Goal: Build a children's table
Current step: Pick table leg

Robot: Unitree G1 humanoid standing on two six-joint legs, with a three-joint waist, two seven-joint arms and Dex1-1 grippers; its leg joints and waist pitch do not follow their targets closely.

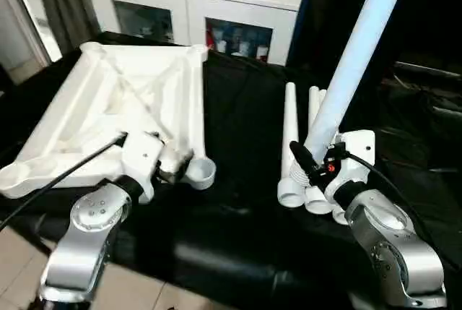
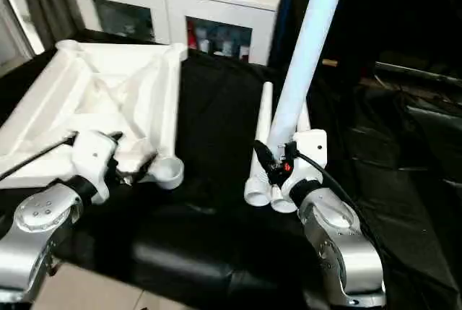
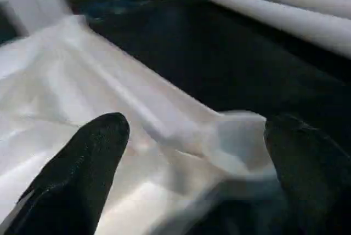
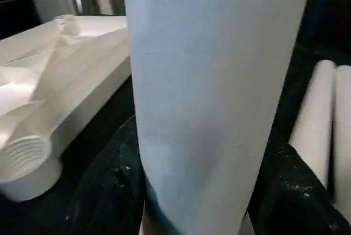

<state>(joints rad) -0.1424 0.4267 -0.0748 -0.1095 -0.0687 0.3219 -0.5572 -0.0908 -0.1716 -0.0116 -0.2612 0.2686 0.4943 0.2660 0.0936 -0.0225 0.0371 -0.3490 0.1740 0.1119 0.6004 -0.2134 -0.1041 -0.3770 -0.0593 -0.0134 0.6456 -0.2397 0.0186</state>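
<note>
right gripper point(image 1: 317, 160) clamps one leg point(image 1: 357, 53), long axis steeply upright. the target corner socket point(image 1: 199, 172) of the tabletop point(image 1: 108, 108) lies toward the robot's left, just beside the left gripper point(image 1: 173, 167), fingers spread wide.

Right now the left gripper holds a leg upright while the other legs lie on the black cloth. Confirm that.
Wrong arm: the right gripper holds the upright leg, as the left eye view shows. The other legs do lie on the black cloth.
</note>
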